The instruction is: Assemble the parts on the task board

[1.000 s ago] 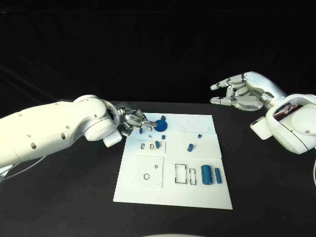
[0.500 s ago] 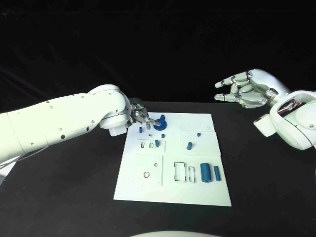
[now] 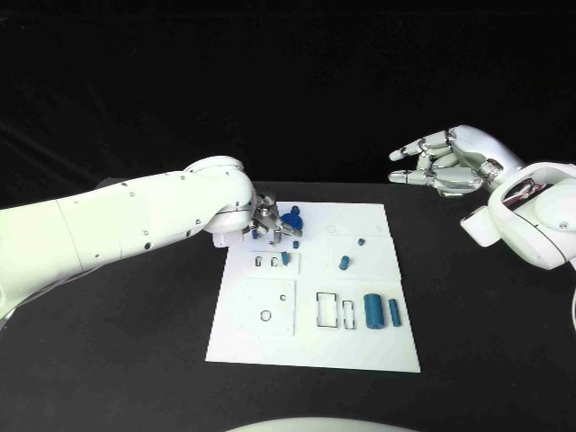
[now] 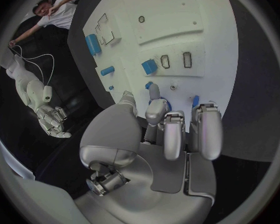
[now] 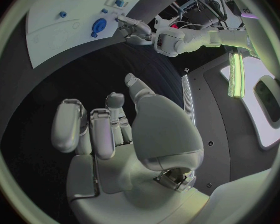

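I am lowering my left hand (image 3: 273, 220), fingers curled over the blue disc (image 3: 292, 225) though any grip is unclear, aiming squarely at the board (image 3: 314, 351) while my right hand (image 3: 446, 163) waits open.

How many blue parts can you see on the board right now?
8: thick cylinder and thin cylinder at the near right; oval piece and small dot mid-right; block and small stub mid-left; peg and round piece at the left robot hand, which may hide more.

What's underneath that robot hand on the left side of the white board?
Under the left robot hand: a round blue part on the task board. Whether fingertips touch it is hidden.
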